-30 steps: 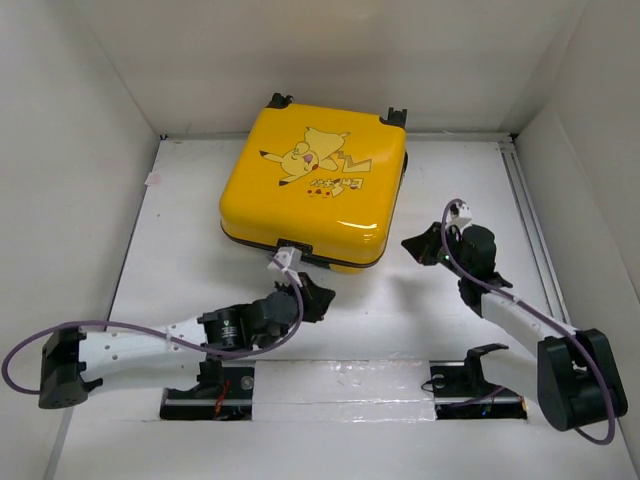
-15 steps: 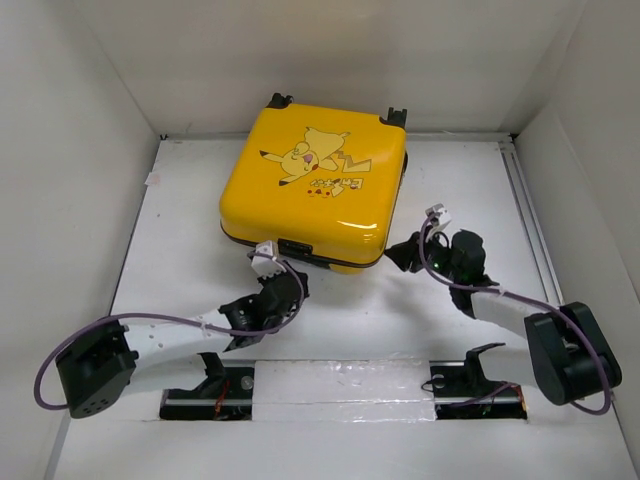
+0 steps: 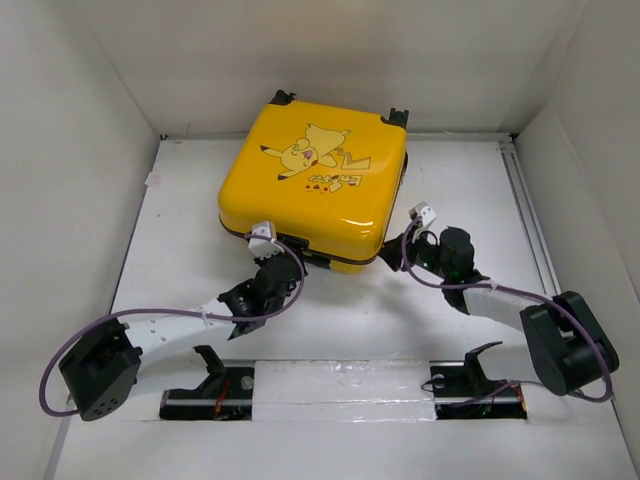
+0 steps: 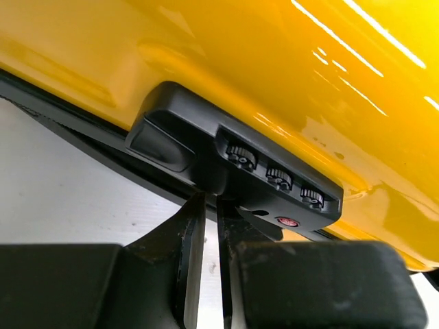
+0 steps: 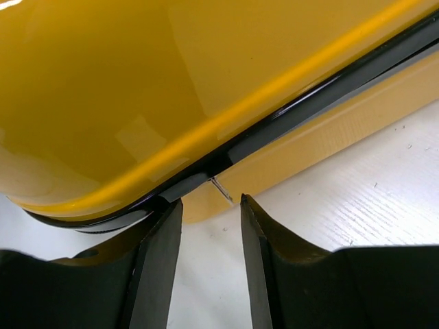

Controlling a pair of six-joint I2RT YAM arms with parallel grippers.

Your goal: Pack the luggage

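The luggage [image 3: 312, 190], a glossy yellow Pikachu suitcase, lies flat and closed at the middle back of the table. My left gripper [image 3: 280, 262] is at its near edge, just under the black combination lock [image 4: 233, 161]. The left jaws are nearly together with only a thin slit between them, and they hold nothing [image 4: 211, 205]. My right gripper [image 3: 400, 248] is at the suitcase's near right corner. It is open and empty [image 5: 210, 205], with its tips at the black zip seam [image 5: 288, 113]. A thin metal pin sticks out of the seam.
Black spinner wheels [image 3: 283, 98] stick out at the suitcase's far side. White walls close in the left, back and right. A rail [image 3: 525, 200] runs along the right edge. The arm mounts [image 3: 340, 385] sit at the near edge.
Both arms reached in toward the suitcase's near edge, the left under the lock and the right to the right corner. The suitcase shifted slightly back and left.
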